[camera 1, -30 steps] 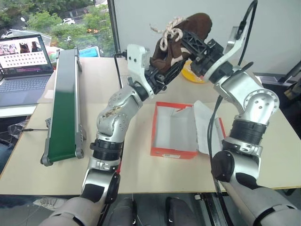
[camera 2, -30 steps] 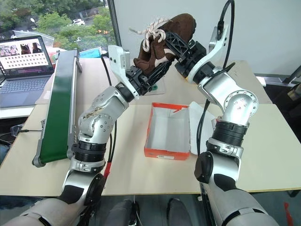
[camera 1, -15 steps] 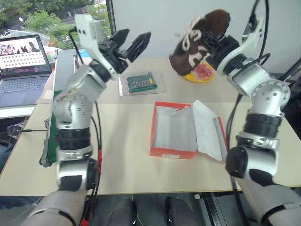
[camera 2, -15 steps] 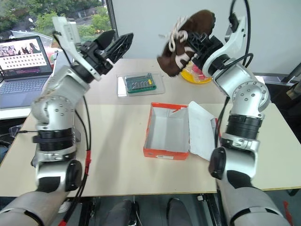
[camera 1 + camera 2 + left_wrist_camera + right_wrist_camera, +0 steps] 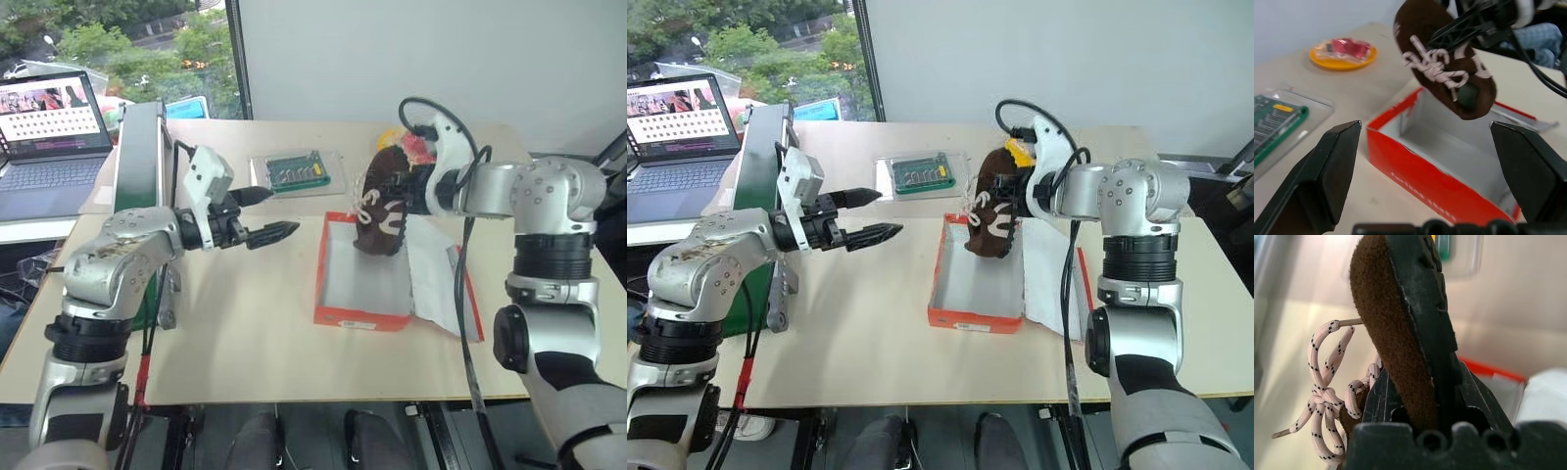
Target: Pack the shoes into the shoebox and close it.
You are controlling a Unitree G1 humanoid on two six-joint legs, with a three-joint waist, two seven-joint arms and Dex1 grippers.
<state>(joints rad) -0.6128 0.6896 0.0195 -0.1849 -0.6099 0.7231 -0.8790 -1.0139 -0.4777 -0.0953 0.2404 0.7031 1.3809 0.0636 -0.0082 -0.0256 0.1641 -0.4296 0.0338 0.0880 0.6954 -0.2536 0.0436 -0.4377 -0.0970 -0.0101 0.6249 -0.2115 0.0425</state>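
Observation:
One dark brown fuzzy shoe [image 5: 382, 211] with cream laces hangs heel-down over the far end of the open orange-red shoebox [image 5: 358, 318]. My right gripper [image 5: 404, 192] is shut on it, gripping near the sole, as the right wrist view shows on the shoe [image 5: 1391, 333]. The box's inside is white, and its lid [image 5: 436, 274] lies flat open on its right. My left gripper [image 5: 279, 213] hovers to the left of the box, open and pointing at it, with nothing between its fingers [image 5: 1327, 171]. The left wrist view faces the box wall [image 5: 1415, 166] and the shoe [image 5: 1449, 73].
A green conveyor belt [image 5: 137, 186] runs along the table's left side, with a laptop [image 5: 49, 127] beyond it. A clear tray with a green board [image 5: 299, 171] and a yellow plate [image 5: 1342, 51] lie behind the box.
My left gripper let go of the shoe, opened wide and swung left and down. The right gripper lowered the shoe from high up to just over the box, tipping it heel-down.

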